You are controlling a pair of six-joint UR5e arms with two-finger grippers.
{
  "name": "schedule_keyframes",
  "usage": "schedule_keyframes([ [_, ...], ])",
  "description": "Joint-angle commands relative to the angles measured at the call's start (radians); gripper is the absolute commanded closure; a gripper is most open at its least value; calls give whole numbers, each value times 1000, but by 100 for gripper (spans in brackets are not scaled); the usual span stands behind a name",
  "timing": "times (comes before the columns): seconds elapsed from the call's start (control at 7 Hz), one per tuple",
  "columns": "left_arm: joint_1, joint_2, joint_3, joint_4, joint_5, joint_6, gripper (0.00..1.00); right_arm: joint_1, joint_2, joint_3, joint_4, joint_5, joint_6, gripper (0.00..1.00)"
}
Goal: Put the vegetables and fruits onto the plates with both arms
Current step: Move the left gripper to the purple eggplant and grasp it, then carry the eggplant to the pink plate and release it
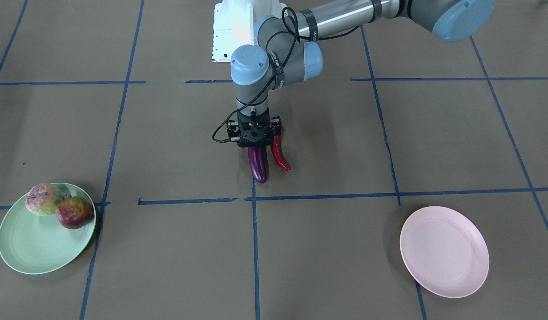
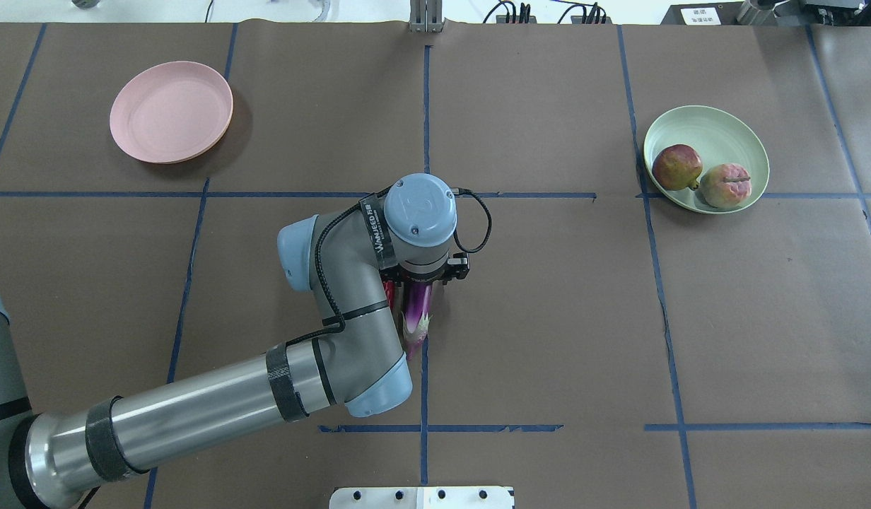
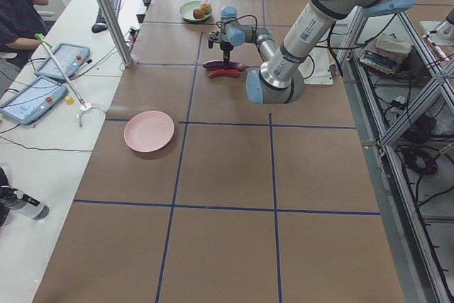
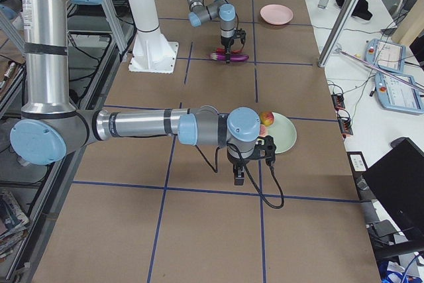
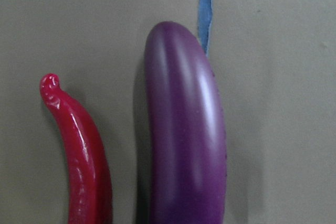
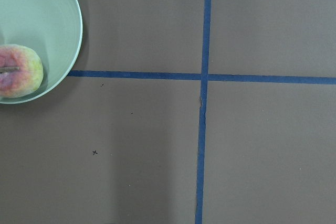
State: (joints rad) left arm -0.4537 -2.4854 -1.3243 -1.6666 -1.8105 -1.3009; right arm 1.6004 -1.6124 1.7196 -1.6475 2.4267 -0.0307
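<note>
Brown paper crossed with blue tape [image 1: 327, 197] covers the table [image 1: 327, 275]. Near its middle the left arm [image 2: 216, 403] points its wrist straight down, so the left gripper [image 1: 255, 142] hangs low over the two vegetables. Its black body hides the fingers, and the wrist camera shows none either, so I cannot tell whether the claw is spread, closed or gripping.

The eggplant [image 1: 258, 166] lies flat on the paper. Its long axis runs from the robot toward the operators' side, with the pale stem end toward the robot and the rounded purple tip pointing away. The chili pepper [image 1: 279, 158] lies just beside it on the robot's left, roughly parallel. Its thin curled tip also points away and bends slightly outward from the eggplant.

Far to the robot's right sits the green plate [image 1: 29, 253], which carries the pink-and-green fruit [image 1: 42, 199] and the pomegranate [image 1: 74, 212] touching each other near its rim. The pink plate [image 1: 443, 251] lies well apart on the robot's left.

The right gripper [image 4: 238, 175] hangs over the paper near the green plate. It shows only in the side view, so its claw state cannot be told
</note>
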Motion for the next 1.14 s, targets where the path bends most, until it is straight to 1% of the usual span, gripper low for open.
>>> schedule_keyframes([
  [0.0,-25,-1,-10,-34,-6,2,98,0,2,0,0,0,0,0],
  [0.29,-84,0,-22,-42,-16,2,100,0,2,0,0,0,0,0],
  [0.43,-174,6,-24,-41,-108,3,100,0,2,-2,0,0,0,0],
  [0.57,-280,44,-21,-41,-168,37,100,1,2,-2,0,0,0,0],
  [0.71,-371,65,25,-38,-171,181,100,0,2,-2,0,0,0,0],
  [0.86,-466,60,159,-44,-219,327,100,0,0,-2,0,0,0,0],
  [1.0,-552,57,291,-54,-243,503,100,0,0,-2,0,0,2,0],
])
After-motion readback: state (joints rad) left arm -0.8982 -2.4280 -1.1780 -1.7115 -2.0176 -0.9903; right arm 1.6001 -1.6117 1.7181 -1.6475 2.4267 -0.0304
